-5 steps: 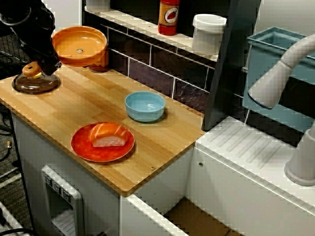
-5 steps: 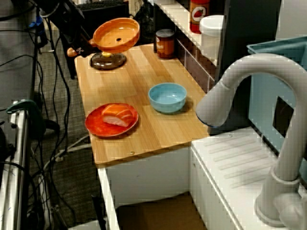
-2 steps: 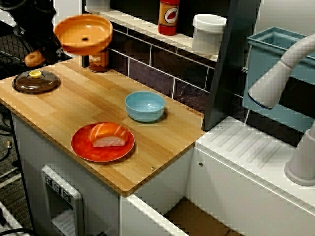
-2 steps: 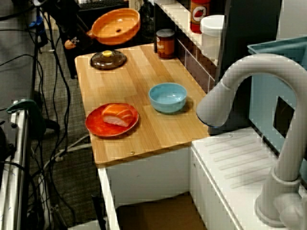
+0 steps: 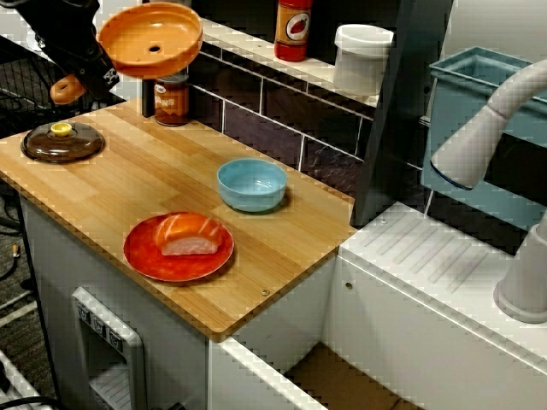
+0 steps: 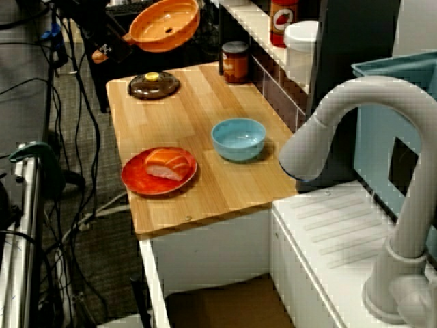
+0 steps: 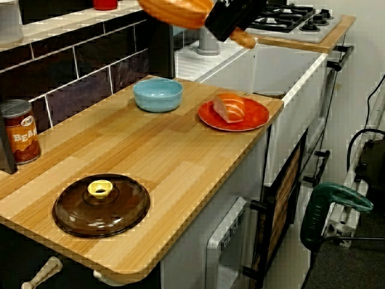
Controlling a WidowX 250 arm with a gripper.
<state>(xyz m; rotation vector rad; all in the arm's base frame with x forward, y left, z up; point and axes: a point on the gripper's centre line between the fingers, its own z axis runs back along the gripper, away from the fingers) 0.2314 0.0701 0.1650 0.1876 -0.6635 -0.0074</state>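
1. The jaws are clamped on the handle (image 5: 67, 88) of the orange pan (image 5: 151, 38), between the bowl and the pale wooden tip. The dark arm (image 5: 64, 34) hides the fingers, but nothing else bears the pan
2. The pan hangs in the air, well above the surface (image 5: 128, 179) at its far end. It is over the can (image 5: 172, 99), higher than the brown lid (image 5: 61, 143), and touches neither
3. Carrying it well likely calls for a firm grip near the bowl, since the weight sits far out from the jaws and could twist the handle. The bowl's underside should also pass clear of the can and the shelf (image 5: 231, 38) beside it
4. The pan is mouth up. In the view from the side it tips somewhat, its far rim higher than the handle end
5. Its long axis runs from the handle tip through the bowl: the tip points down and out past the surface's end, the bowl toward the shelf
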